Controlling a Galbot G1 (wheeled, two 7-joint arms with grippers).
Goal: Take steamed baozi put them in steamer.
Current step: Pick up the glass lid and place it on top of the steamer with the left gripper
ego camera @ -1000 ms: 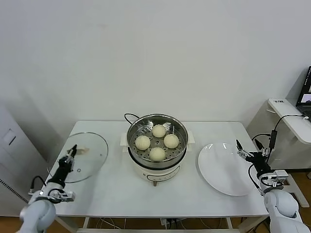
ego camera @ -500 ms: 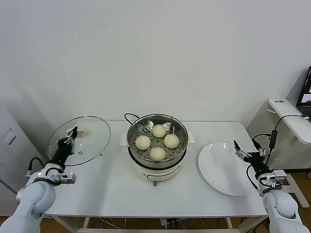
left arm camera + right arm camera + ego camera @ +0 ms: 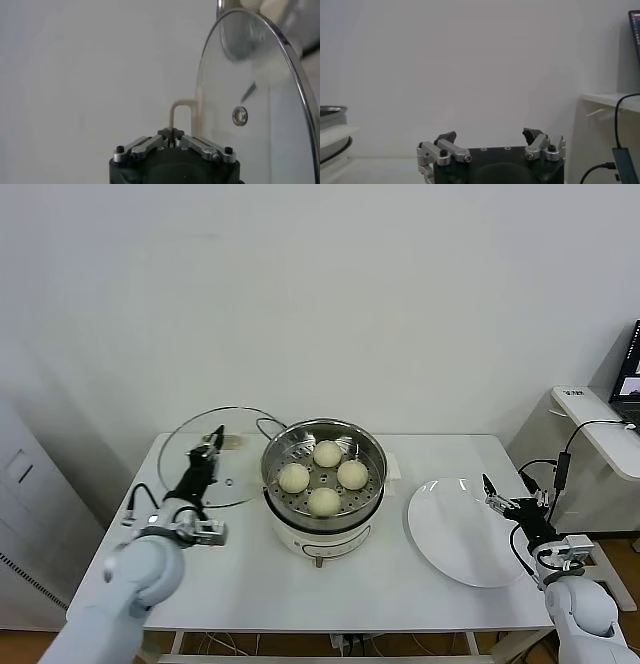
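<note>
Four steamed baozi (image 3: 323,477) seated inside steamer (image 3: 322,446), centre of white table (image 3: 240,574), arranged in diamond: one toward wall, one toward robot, one each side. All four resting on perforated floor, apart from basket wall. Steamer basket on white cooker base (image 3: 320,541); black cord (image 3: 266,424) looping out behind, wall side.

Left gripper (image 3: 205,454) raised above table, just left of steamer, jaws pinched tight on handle of glass lid (image 3: 215,474). Lid off table, tilted, rim nearly touching steamer's left edge in head view; contact there not determinable. Left wrist view: fingers (image 3: 192,144) closed together on cream loop handle (image 3: 182,112), glass disc w/ metal rim standing upright beside it, steam vent (image 3: 240,116) visible in glass. Baozi to right of this gripper, lower, inside basket; nearest bun is left one of the four, well inside steamer wall. No contact btwn gripper and buns.

Right gripper (image 3: 508,500) at far right, over right edge of white plate (image 3: 455,529), jaws spread wide, nothing between them. Right wrist view confirms: both fingers (image 3: 445,139) splayed apart, empty gap. Baozi well apart from this gripper, to its left, w/ plate between.

Plate on table right of steamer, close to cooker base, not touching. Side desk (image 3: 600,429) w/ cable beyond table's right end.
</note>
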